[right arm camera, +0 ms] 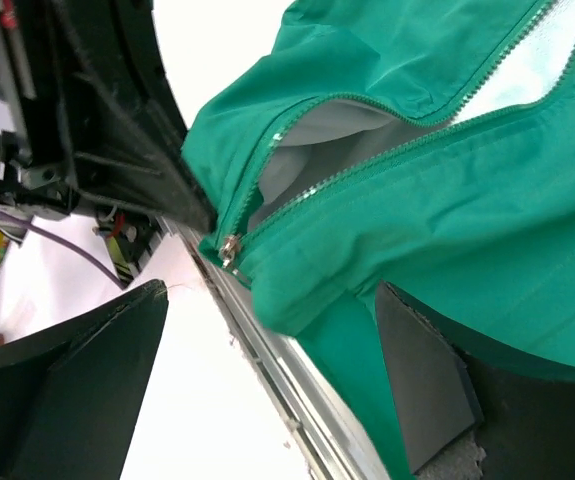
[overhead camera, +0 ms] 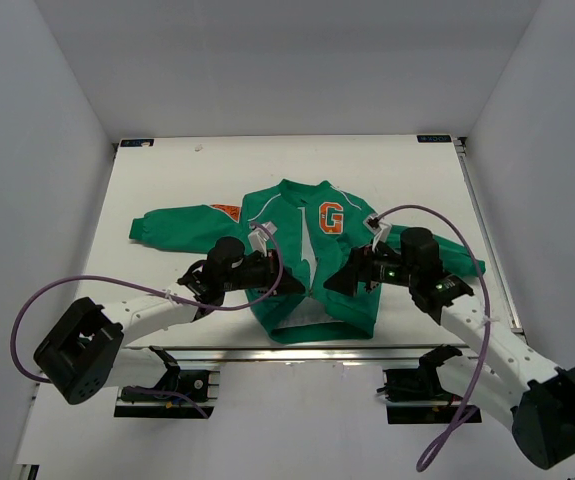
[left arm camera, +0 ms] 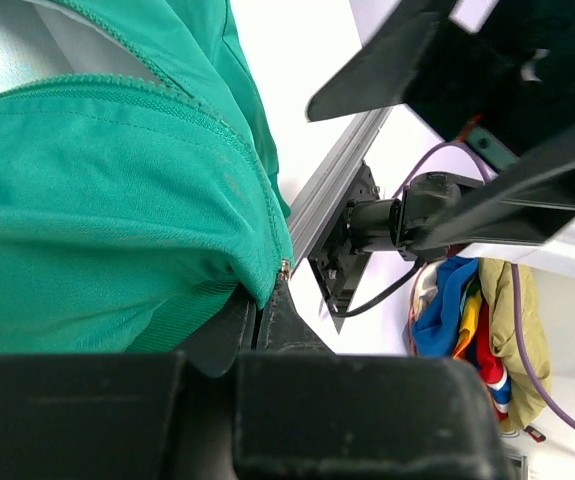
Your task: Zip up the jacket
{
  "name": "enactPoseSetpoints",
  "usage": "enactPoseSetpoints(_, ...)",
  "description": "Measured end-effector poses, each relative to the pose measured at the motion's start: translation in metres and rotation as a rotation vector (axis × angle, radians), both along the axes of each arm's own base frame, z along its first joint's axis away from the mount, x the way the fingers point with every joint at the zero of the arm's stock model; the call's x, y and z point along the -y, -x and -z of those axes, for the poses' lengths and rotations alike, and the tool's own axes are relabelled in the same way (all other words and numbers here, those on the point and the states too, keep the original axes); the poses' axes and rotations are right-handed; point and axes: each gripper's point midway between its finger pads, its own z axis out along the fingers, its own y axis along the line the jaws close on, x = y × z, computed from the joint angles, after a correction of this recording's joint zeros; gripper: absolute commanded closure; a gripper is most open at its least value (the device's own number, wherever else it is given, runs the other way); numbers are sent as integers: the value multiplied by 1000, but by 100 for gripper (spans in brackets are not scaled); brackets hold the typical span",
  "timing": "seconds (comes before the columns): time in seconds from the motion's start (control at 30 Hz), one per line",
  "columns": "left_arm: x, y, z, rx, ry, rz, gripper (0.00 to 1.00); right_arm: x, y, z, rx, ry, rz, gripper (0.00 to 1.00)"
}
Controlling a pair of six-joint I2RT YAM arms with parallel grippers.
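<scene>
**Desk:** What is called for at the hem, just ahead of the right claw (right arm camera: 272,290)?

**Caption:** The zip slider (right arm camera: 229,247) is seen at the foot of the teeth, a little ahead and to the left of that claw. From there the two tracks part over the pale lining (right arm camera: 317,140). It is judged that the slider should be pinched by its tab, not by the cloth. It should then be drawn straight away from the hem while the corner is held taut by the other claw. The lining is best kept out of the teeth (a snag is the likeliest fault here).

**Desk:** And the claws themselves?

**Caption:** The right claw is shown spread wide, with nothing gripped. A roll of green hem lies between its fingers, and whether either pad is touched cannot be told. The left claw (left arm camera: 259,325) is pictured clamped on the hem corner, and the metal zip end (left arm camera: 285,266) is seen just beyond its fingertips.

**Desk:** Where is the garment laid?

**Caption:** The jacket (overhead camera: 297,225) is spread front-up on the white table (overhead camera: 187,180), with its ribbed hem nearest the claws by the table's edge rail (right arm camera: 287,390). Beyond them the front is parted. Farther off the orange G patch (overhead camera: 332,217) is seen, then the collar. A sleeve is stretched outward past each claw.
</scene>
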Motion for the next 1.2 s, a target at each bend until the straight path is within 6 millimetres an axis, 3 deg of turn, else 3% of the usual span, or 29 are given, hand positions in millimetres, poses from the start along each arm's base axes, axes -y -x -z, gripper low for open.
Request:
enactPoseSetpoints(0.17, 0, 1, 1, -3, -1, 0, 100, -2, 18, -10, 30, 21, -49, 11)
enactPoseSetpoints(0.3, 0, 1, 1, -10, 1, -3, 100, -16, 49, -5, 8, 34, -160, 11)
enactPoseSetpoints(0.6, 0, 1, 0, -27, 5, -8, 100, -32, 79, 42, -167, -7, -206, 12)
enactPoseSetpoints(0.8, 0, 2, 1, -51, 9, -17, 100, -45, 82, 40, -166, -45, -183, 14)
enactPoseSetpoints(1.2, -3, 3, 6, -86, 7, -42, 100, -49, 56, 33, -93, -112, -51, 21)
